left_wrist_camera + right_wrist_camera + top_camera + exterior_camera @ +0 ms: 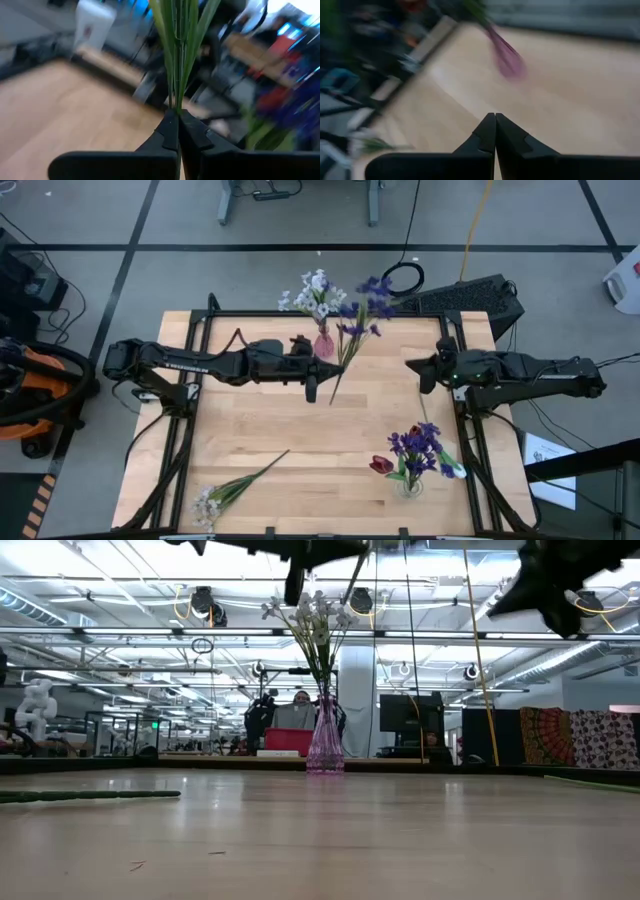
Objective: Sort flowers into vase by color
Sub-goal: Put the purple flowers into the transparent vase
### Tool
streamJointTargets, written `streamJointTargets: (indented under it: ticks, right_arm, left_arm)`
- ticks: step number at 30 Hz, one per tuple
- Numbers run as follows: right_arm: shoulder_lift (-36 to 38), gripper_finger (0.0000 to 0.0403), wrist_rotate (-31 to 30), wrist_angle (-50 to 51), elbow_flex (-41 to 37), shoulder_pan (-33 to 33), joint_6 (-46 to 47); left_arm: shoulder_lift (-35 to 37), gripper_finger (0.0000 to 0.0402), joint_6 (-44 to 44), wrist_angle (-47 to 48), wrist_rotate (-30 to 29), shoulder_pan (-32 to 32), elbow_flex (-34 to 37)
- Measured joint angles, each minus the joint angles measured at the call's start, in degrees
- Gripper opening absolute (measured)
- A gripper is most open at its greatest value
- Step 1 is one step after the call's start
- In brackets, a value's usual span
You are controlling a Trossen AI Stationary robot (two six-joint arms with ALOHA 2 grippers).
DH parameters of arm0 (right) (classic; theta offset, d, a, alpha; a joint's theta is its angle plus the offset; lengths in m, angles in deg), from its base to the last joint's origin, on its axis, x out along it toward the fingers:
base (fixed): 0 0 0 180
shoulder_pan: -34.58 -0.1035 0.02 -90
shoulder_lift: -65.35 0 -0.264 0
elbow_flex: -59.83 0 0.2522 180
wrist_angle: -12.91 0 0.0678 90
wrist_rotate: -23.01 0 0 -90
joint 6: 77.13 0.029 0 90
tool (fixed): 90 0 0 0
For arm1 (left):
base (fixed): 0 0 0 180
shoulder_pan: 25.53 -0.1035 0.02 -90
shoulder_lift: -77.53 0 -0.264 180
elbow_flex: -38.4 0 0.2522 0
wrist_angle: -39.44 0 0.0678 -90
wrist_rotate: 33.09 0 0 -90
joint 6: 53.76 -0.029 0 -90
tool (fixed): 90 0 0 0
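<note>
My left gripper [325,376] is up over the table's middle, shut on a purple flower [372,295] with a long green stem. Beside it at the far edge stands a pink vase [323,343], also in the low view [325,745], with white flowers [315,290] in it. A clear vase [410,483] at the near right holds purple flowers [418,445] and a dark red tulip [380,465]. A spray of tiny white blossoms [212,502] lies flat on the table at the near left. My right gripper [424,370] is raised at the right, shut and empty. My left gripper pinches the purple flower's green stem [176,102] between its two shut fingers, toward the stem's lower part. The fingers come about level from the table's left and lie across the stem. The flower is clear of the table and slants, blossoms toward the far edge, with the stem's bottom end [331,401] sticking out on the near side.
Bare wood lies between the two vases and across the table's middle [300,440]. Black frame rails [470,450] run along the table's sides. Beyond the far edge are cables and a bulky black box.
</note>
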Motion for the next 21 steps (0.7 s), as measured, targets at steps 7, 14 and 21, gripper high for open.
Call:
streamJointTargets:
  ticks: [7,14,21]
  right_arm:
    - [-4.87,0.0000,4.67,-25.50,1.40,-0.01,-16.54]
    - [-19.01,0.0000,4.82,-20.86,14.73,-0.02,-22.62]
    - [-29.98,0.0010,4.77,-19.86,26.34,-0.02,-26.09]
  left_arm:
    - [0.12,0.0000,-0.28,-10.62,3.41,-2.10,-1.88]
    - [-0.72,0.0000,-5.37,-2.15,4.51,-2.15,-8.07]
    - [-0.76,0.0000,-6.28,-2.28,4.42,-2.22,-8.74]
